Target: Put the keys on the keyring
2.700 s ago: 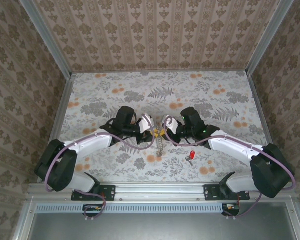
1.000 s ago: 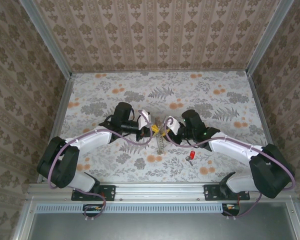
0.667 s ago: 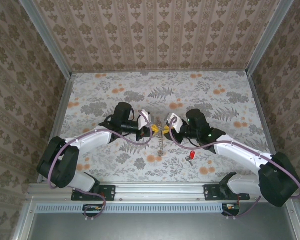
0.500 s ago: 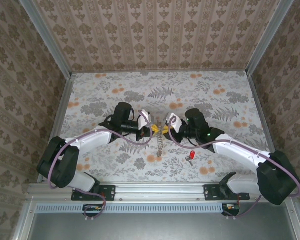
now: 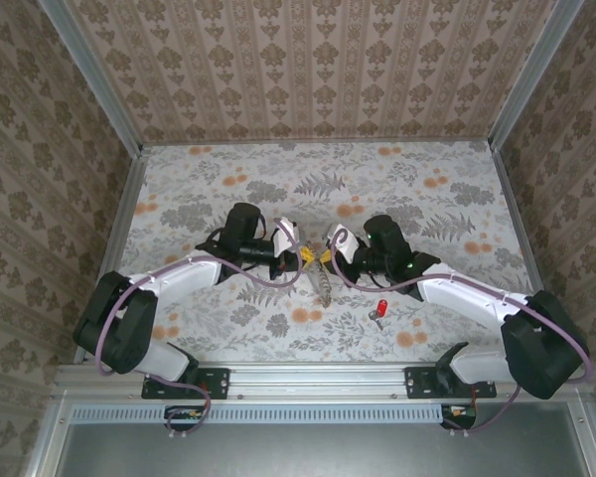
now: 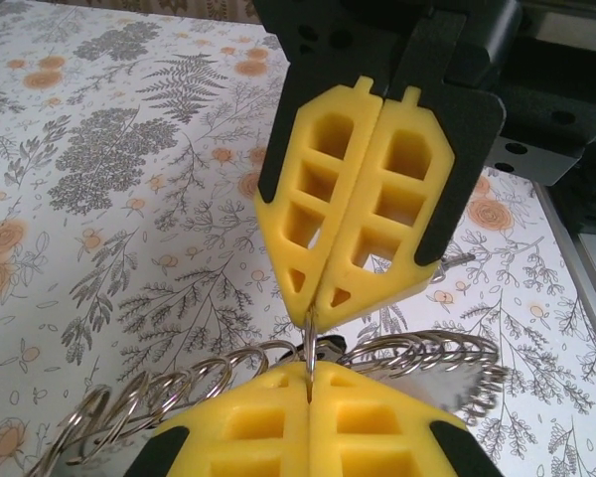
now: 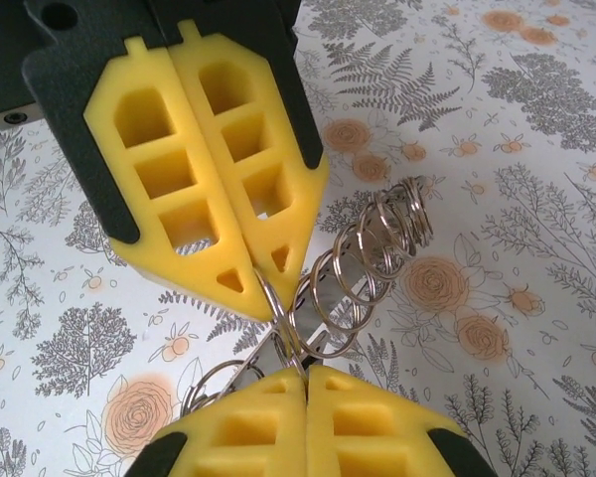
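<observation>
1. We see the left fingers [image 6: 296, 386] and right fingers [image 7: 290, 390] both closed, pinching the keyring [image 5: 323, 281] at frame centre.
2. We judge the keyring light, stiff and slippery; hold its thin wire.
3. The red key [image 5: 380, 309] lies lower right on the desk [image 5: 199, 189].

- Top view: bright, soft, even light; only faint shadows under the arms [image 5: 179, 276] on the desk [image 5: 427, 169].
- Walls [image 5: 318, 70] lean outward at the frame edges, a wide-angle distortion.
- Wrist views: desk print crisp; left tool [image 6: 309, 383] at the lower edge slightly soft.
- Small glints on the keyring [image 7: 377, 248].
</observation>
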`<action>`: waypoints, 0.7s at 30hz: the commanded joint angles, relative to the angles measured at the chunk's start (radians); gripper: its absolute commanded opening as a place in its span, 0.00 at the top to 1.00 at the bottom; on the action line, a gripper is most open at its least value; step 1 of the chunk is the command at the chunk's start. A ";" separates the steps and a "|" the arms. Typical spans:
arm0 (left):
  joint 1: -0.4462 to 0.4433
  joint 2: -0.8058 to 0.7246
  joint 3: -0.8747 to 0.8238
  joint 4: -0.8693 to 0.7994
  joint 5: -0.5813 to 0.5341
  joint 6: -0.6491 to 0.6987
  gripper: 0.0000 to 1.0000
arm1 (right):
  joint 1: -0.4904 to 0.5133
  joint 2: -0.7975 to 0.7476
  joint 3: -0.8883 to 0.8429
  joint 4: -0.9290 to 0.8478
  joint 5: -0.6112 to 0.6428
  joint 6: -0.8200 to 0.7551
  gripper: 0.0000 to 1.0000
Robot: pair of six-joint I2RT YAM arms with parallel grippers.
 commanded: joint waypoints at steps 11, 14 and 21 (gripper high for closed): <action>-0.008 -0.008 -0.023 0.093 0.023 -0.004 1.00 | -0.010 0.080 0.051 -0.019 -0.054 0.084 1.00; -0.011 -0.004 -0.022 0.079 0.014 0.006 1.00 | -0.012 0.109 0.061 -0.024 -0.056 0.094 1.00; -0.023 -0.009 -0.006 -0.078 -0.078 0.128 1.00 | -0.028 0.055 0.090 -0.109 -0.040 0.101 1.00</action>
